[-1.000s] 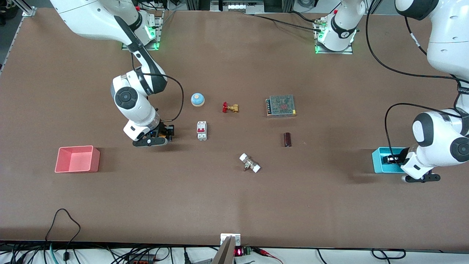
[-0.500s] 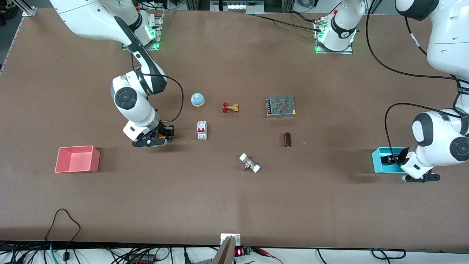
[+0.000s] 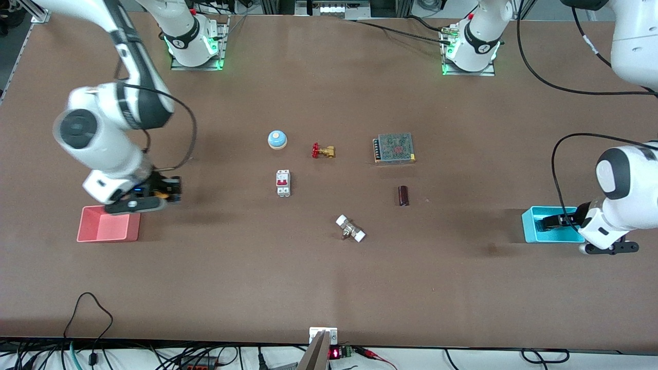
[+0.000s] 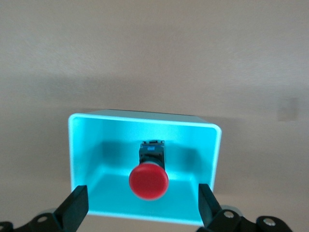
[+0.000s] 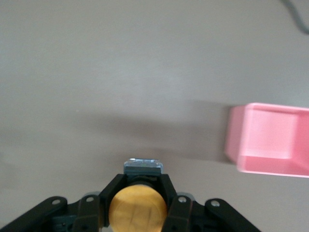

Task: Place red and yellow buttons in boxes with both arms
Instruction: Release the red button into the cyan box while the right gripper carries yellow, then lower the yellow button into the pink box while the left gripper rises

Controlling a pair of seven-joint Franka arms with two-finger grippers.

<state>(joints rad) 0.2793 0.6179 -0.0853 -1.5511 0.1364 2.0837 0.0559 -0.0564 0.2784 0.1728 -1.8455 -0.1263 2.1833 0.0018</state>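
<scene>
The red button (image 4: 148, 181) lies on its side in the cyan-blue box (image 4: 87, 145). My left gripper (image 4: 142, 209) is open and empty just above that box, its fingers (image 4: 77, 205) apart on either side of the button. In the front view the left gripper (image 3: 556, 222) is over the cyan-blue box (image 3: 534, 234) and hides the button. My right gripper (image 5: 138, 203) is shut on the orange-yellow button (image 5: 137, 210). In the front view the right gripper (image 3: 165, 191) is over the table beside the pink-red box (image 3: 105, 228), which also shows in the right wrist view (image 5: 270, 140).
Mid-table stand a blue dome bell (image 3: 277, 139), a brass valve (image 3: 323, 150), a white circuit breaker (image 3: 283, 182), a metal power supply (image 3: 394, 148), a dark cylinder (image 3: 403, 195) and a white-ended fitting (image 3: 350, 228).
My right arm has swung from beside the circuit breaker toward the pink-red box, carrying the orange-yellow button. My left gripper has drawn back a little over the cyan-blue box.
</scene>
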